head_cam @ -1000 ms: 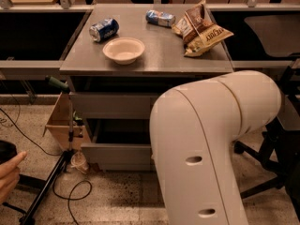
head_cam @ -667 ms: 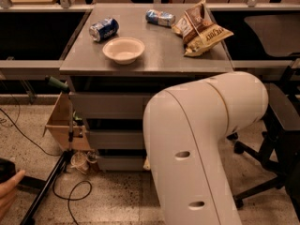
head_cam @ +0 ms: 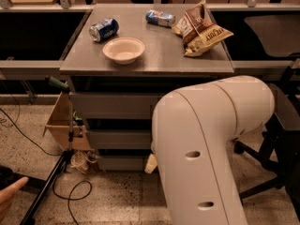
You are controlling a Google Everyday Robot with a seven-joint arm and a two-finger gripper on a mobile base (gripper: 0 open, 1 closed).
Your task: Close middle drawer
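Observation:
The grey cabinet (head_cam: 145, 60) has three grey drawer fronts stacked under its top. The middle drawer (head_cam: 117, 138) is the narrow flat front between the taller top drawer front (head_cam: 115, 105) and the lowest drawer front (head_cam: 121, 162). Its front sits close to the line of the other two, with a dark gap above it. My big white arm (head_cam: 211, 144) covers the right half of all three drawers. My gripper (head_cam: 151, 163) shows only as a small cream tip at the arm's left edge, low before the cabinet, just under the middle drawer's front.
On the cabinet top lie a white bowl (head_cam: 123, 49), a blue can (head_cam: 103, 29), a second can (head_cam: 160, 18) and chip bags (head_cam: 201, 28). A cardboard box (head_cam: 61, 125), a black stand (head_cam: 69, 125) and cables are at the left. An office chair (head_cam: 276, 139) is at the right. A hand (head_cam: 10, 193) is at bottom left.
The middle drawer's front has moved back toward the cabinet and the dark opening above it has shrunk. My arm has swung slightly right and now covers a little less of the drawers.

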